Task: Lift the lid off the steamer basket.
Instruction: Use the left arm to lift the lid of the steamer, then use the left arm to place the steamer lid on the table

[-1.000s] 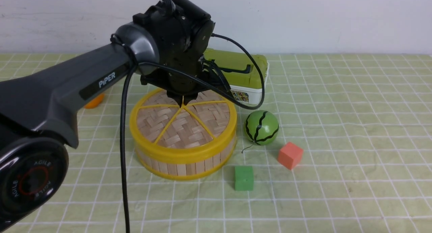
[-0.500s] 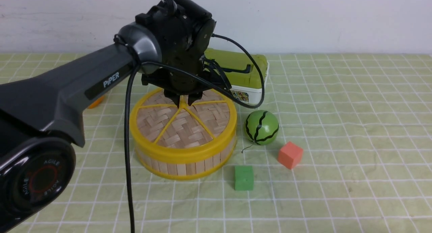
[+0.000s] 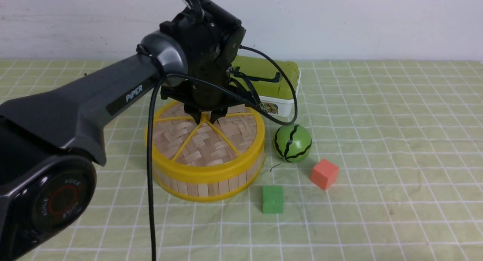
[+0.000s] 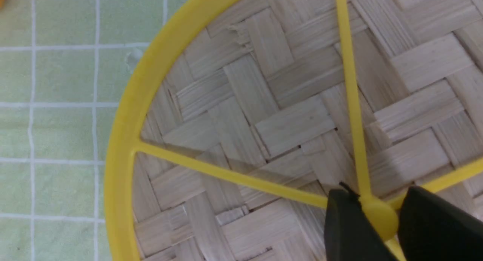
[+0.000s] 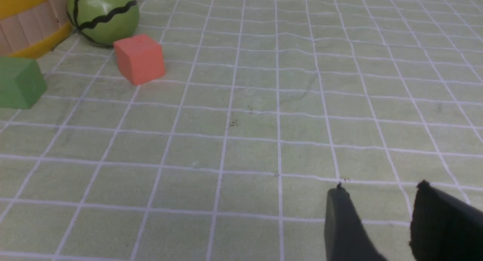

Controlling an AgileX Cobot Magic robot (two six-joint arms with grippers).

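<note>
a: where did the front camera sit?
b: between the arms, facing forward across the table (image 3: 377, 159) to the wall (image 3: 339, 19); the lid (image 3: 203, 140) lay left of centre.
a: the left wrist one?
b: straight down, very near that lid, which nearly filled its frame.
a: the right?
b: low and slanting over the table; it shared the orange cube (image 5: 139, 59) and striped ball (image 5: 102, 15) with the front view.
</note>
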